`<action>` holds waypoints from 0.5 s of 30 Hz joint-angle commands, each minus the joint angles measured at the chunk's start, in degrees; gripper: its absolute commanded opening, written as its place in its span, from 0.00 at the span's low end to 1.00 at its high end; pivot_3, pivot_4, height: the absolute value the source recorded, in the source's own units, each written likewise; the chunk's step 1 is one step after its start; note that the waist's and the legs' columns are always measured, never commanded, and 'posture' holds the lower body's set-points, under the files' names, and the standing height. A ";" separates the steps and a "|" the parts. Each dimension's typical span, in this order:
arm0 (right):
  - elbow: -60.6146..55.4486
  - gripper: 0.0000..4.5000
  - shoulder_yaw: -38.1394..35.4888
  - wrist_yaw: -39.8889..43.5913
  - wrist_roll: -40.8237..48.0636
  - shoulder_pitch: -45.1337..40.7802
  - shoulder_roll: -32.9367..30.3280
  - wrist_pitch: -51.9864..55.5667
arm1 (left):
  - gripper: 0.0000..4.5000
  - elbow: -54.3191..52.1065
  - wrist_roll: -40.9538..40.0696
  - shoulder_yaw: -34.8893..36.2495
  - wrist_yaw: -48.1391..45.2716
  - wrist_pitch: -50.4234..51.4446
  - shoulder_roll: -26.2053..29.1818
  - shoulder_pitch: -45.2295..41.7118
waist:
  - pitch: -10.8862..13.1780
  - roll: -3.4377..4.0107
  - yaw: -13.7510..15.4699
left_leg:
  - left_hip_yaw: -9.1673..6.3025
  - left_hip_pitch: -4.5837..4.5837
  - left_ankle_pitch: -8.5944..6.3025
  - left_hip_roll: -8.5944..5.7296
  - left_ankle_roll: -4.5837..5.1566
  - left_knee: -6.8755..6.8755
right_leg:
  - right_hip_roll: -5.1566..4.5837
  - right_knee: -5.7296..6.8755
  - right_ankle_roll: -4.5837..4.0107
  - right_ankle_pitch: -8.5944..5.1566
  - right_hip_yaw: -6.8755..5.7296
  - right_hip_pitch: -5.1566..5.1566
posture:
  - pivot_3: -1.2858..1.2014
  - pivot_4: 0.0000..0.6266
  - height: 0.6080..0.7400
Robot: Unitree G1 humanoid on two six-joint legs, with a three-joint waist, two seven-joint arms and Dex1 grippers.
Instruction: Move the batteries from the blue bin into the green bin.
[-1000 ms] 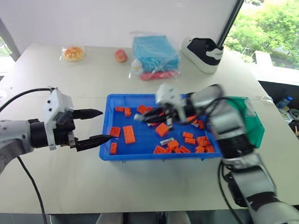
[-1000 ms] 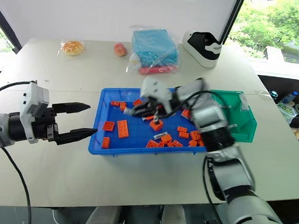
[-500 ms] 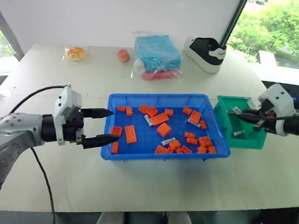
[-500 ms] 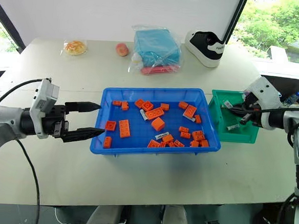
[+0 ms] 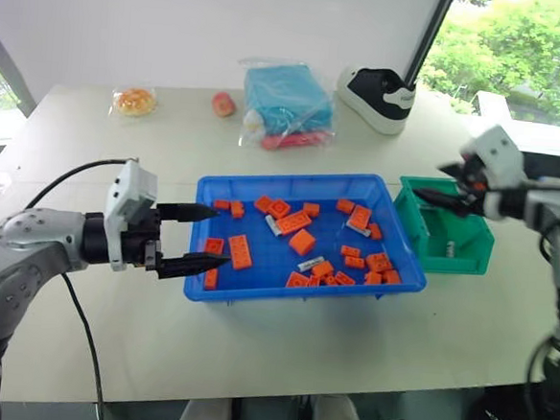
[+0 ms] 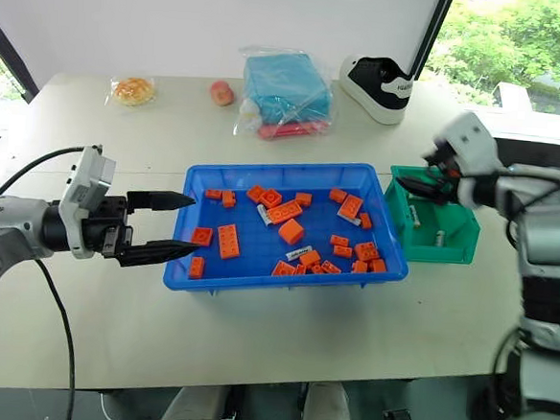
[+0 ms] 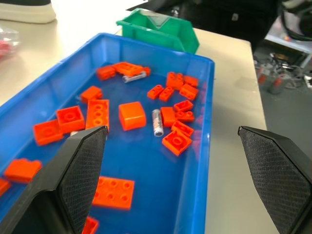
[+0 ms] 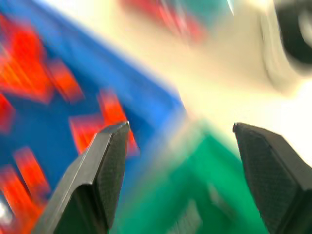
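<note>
Item: blue bin (image 5: pixel 391 275), large shallow tray at the middle of the desk (image 5: pixel 78 350), holding many orange bricks (image 5: pixel 240 250) and a few batteries (image 7: pixel 157 122); one slim silver cell lay near the middle among the bricks, a second showed beside bricks toward the far side, (image 5: pixel 272 226); others may have been hidden under bricks. Item: green bin (image 5: pixel 469 257), small and deep, just right of the blue bin with rims close or touching; at least one cell (image 5: pixel 448 247) rested inside it. Item: right hand (image 5: pixel 450 183), above the far rim of the green bin, fingers spread apart and carrying nothing, so a drop there looked complete. Item: left hand (image 5: pixel 194 234), at the left wall of the blue bin, fingers parted and empty, tips pointing right over the rim. Handling note, as a judgement: the step in hand was a return to the blue bin for the next cell; the right hand would do well to approach from above, fingers kept wide, aligned across the cell's short axis; the neighbouring bricks lay touching it, so a narrow, centred closure would avoid pinching a brick along with it; the cell was smooth and round and likely to roll, so closing slowly and lifting straight up seemed wise.
</note>
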 commanded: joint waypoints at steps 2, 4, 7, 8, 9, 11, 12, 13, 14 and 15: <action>-3.05 0.80 7.38 -1.79 2.15 -1.95 8.43 2.87 | 1.00 -1.89 -0.85 2.48 1.24 -0.06 0.41 0.52 | -0.02 -0.04 0.33 | -0.04 -0.03 0.00 0.00 0.00 -0.01 | 0.01 -0.01 -0.06 0.09 -0.02 0.00 | 0.52 0.24 0.89; -1.97 0.80 12.14 -3.03 0.96 -2.30 12.94 2.71 | 1.00 -2.39 -1.07 2.96 1.92 0.01 0.33 1.01 | 0.04 0.04 0.56 | -0.07 -0.12 0.00 -0.09 0.01 0.07 | -0.04 -0.03 -0.09 0.08 -0.02 -0.04 | 0.52 0.24 0.89; 1.79 0.80 17.56 -4.69 -1.23 -2.67 17.67 1.28 | 1.00 -3.01 -1.47 3.76 2.74 0.17 0.36 1.66 | 0.04 0.05 0.52 | -0.11 -0.12 0.00 -0.17 0.01 0.21 | -0.10 -0.07 -0.15 0.04 0.01 -0.15 | 0.52 0.24 0.89; 3.47 0.80 19.01 -5.13 -1.93 -3.01 19.01 0.73 | 1.00 -3.13 -1.48 4.12 2.89 0.16 0.43 1.92 | 0.03 0.02 0.49 | -0.11 -0.11 0.00 -0.18 0.01 0.22 | -0.10 -0.06 -0.14 0.04 0.02 -0.14 | 0.52 0.24 0.89; 5.05 0.80 20.02 -5.47 -2.42 -3.45 20.16 0.38 | 1.00 -3.20 -1.43 4.41 3.01 0.13 0.49 2.14 | 0.02 0.01 0.43 | -0.11 -0.10 0.00 -0.18 0.01 0.24 | -0.10 -0.06 -0.14 0.04 0.02 -0.13 | 0.52 0.24 0.89; 7.69 0.80 21.03 -5.76 -2.95 -4.37 21.79 -0.04 | 1.00 -3.25 -1.35 4.75 3.27 0.02 0.58 2.34 | 0.03 0.03 0.40 | -0.11 -0.10 0.00 -0.18 0.01 0.23 | -0.10 -0.04 -0.14 0.04 0.03 -0.14 | 0.52 0.24 0.89; 9.17 0.80 21.70 -5.68 -3.34 -4.91 22.51 -0.44 | 1.00 -3.23 -1.33 4.93 3.47 -0.04 0.58 2.40 | 0.04 0.05 0.38 | -0.11 -0.10 0.00 -0.18 0.01 0.23 | -0.09 -0.01 -0.14 0.05 0.03 -0.15 | 0.52 0.24 0.89; 10.26 0.80 22.16 -5.58 -3.62 -5.30 22.98 -0.80 | 1.00 -3.22 -1.33 5.03 3.63 -0.09 0.59 2.43 | 0.04 0.05 0.35 | -0.11 -0.11 0.00 -0.18 0.01 0.22 | -0.08 0.01 -0.13 0.05 0.03 -0.17 | 0.52 0.24 0.89; 11.65 0.80 22.55 -5.59 -3.92 -5.82 23.60 -1.02 | 1.00 -3.19 -1.34 5.12 3.80 -0.14 0.57 2.44 | 0.04 0.05 0.31 | -0.10 -0.10 0.00 -0.18 0.01 0.19 | -0.08 0.03 -0.10 0.07 0.03 -0.16 | 0.52 0.24 0.89; 13.18 0.80 22.89 -5.70 -4.30 -6.40 24.24 -1.37 | 1.00 -3.22 -1.32 5.18 4.05 -0.22 0.51 2.44 | 0.04 0.04 0.26 | -0.10 -0.10 0.00 -0.18 0.01 0.18 | -0.06 0.03 -0.05 0.11 0.03 -0.16 | 0.52 0.24 0.89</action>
